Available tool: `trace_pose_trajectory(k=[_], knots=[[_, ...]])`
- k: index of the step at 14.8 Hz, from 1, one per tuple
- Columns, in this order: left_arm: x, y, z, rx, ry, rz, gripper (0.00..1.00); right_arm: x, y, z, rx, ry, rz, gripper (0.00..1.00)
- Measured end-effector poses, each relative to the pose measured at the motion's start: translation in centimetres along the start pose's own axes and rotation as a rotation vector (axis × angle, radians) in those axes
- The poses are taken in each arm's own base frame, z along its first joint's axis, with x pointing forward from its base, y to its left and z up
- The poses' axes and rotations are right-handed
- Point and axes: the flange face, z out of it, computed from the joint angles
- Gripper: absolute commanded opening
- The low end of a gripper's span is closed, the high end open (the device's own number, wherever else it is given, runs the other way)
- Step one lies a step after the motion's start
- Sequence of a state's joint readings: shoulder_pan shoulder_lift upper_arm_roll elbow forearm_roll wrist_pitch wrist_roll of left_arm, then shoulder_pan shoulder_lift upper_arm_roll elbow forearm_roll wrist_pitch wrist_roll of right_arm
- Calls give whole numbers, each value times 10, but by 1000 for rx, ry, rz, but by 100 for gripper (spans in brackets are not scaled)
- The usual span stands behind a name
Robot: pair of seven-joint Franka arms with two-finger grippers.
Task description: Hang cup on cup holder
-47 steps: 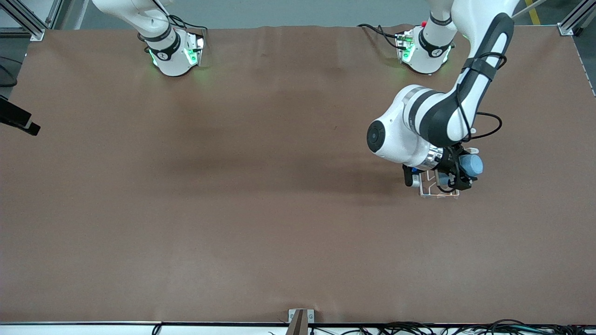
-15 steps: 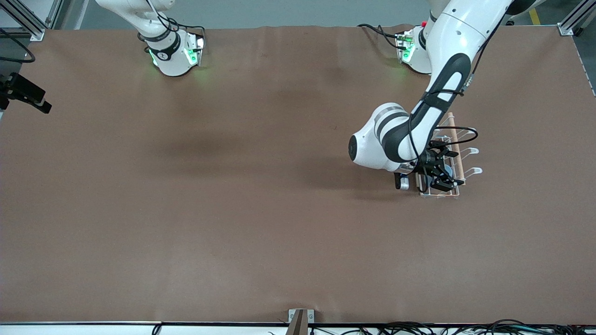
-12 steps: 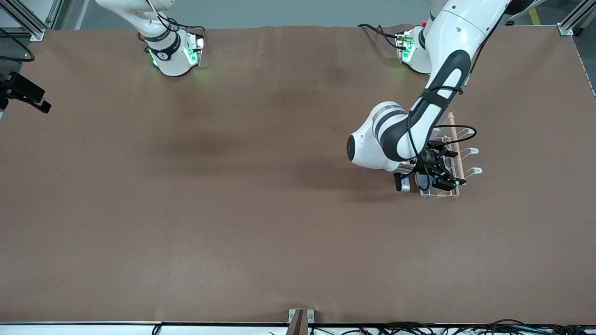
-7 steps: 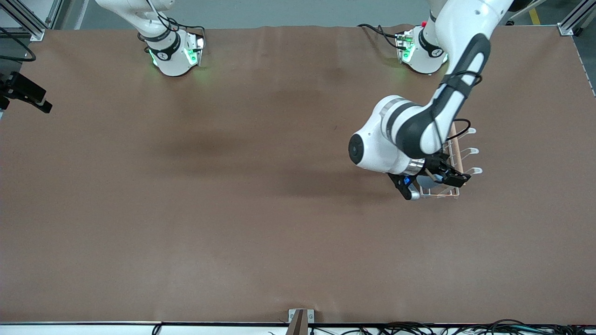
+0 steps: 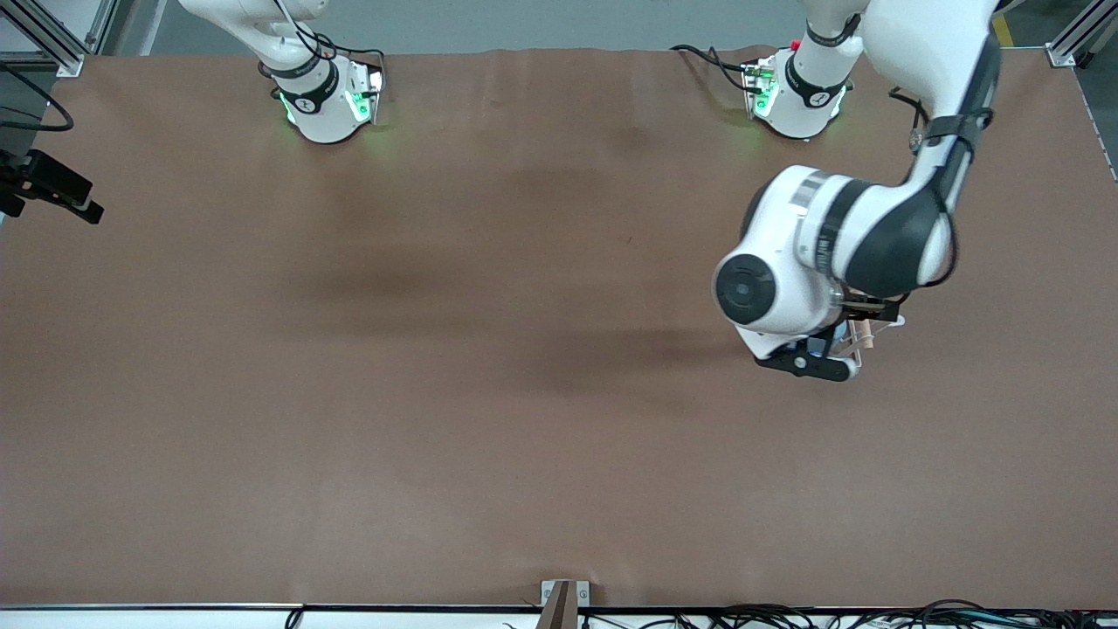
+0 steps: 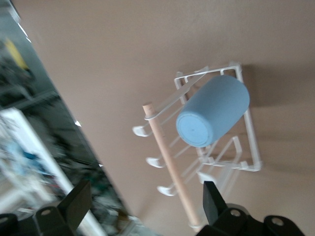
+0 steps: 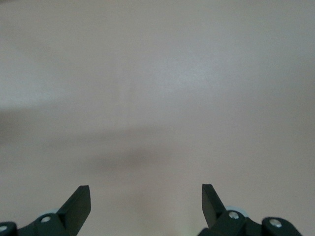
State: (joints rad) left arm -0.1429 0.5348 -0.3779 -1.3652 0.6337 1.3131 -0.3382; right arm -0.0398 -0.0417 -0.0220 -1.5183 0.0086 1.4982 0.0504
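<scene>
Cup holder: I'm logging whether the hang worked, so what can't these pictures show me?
- Left wrist view: the cup covers its prong on the cup holder, so the seating is hidden under the open left gripper.
- Front view: the left arm hides the cup and nearly all of the holder.
- Right wrist view: the waiting, open right gripper sees only table.

Matt light-blue plastic cup [image 6: 214, 118]; white-coated wire holder [image 6: 248, 147] with pale bare-wood rod [image 6: 170, 167]; matt brown, cloth-like table cover [image 5: 437, 349]; glossy white arm shells.
</scene>
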Motion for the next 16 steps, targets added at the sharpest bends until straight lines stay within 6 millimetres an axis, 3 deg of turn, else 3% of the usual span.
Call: trace_pose_trajectory(k=[4,8,16], knots=[[-3,-68,-38,-121,79,-129,100,0,0,0,4,0,0,99],[-31,-123,-70,-264,150,-208,100,0,-1,0,7,1,-1,99],[-100,-184,-113,-497,238,-273,100,-1,-3,1,9,-6,-44,99]])
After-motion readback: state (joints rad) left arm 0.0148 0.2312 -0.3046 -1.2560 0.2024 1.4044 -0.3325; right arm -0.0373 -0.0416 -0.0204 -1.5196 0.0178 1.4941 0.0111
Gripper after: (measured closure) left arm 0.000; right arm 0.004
